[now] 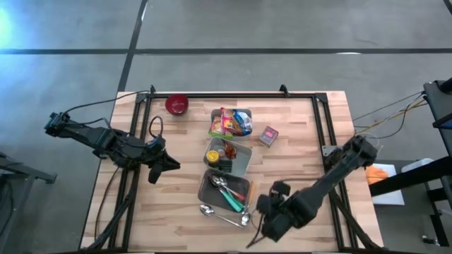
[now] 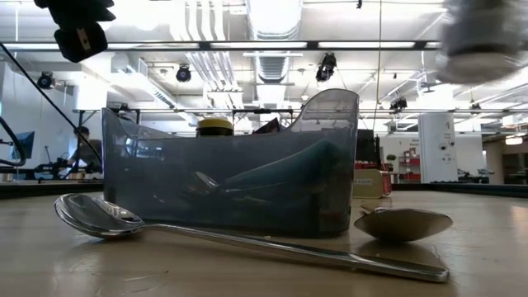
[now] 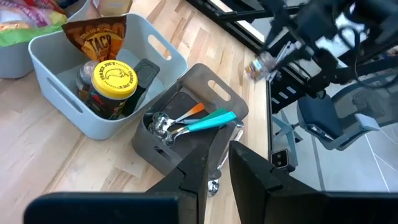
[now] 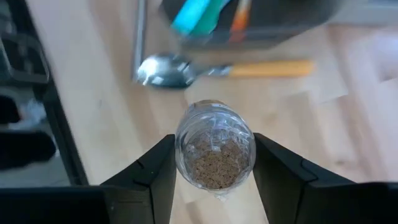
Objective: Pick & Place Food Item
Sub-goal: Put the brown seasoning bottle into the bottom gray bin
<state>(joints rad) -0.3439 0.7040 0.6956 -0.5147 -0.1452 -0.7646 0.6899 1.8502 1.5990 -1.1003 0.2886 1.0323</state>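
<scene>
A small clear jar of brown granules (image 4: 214, 155) sits between the fingers of my right gripper (image 4: 214, 171). That gripper hangs above the table's near right part (image 1: 267, 215), next to the dark grey utensil bin (image 1: 210, 185). The left wrist view shows the jar (image 3: 261, 65) blurred and clear of the table. A light grey bin (image 3: 165, 50) beyond the utensil bin holds a yellow-lidded jar (image 3: 114, 78) and a snack bag. My left gripper (image 1: 168, 166) waits over the table's left side, its fingers (image 3: 186, 180) a narrow gap apart with nothing between them. My right gripper pinches the jar's round side wall (image 4: 181, 155) between its two fingers, one on either side. The fingers come steeply from above. The jar is lifted clear of the table and its end reaches out past the fingertips.
Two loose spoons (image 1: 224, 216) lie on the wood at the near side of the utensil bin, one with a wooden handle (image 4: 267, 68). Farther back stand a tray of snack packets (image 1: 229, 122), a red bowl (image 1: 176, 104) and a small box (image 1: 268, 135). A black frame (image 1: 233, 95) runs around the table's edges.
</scene>
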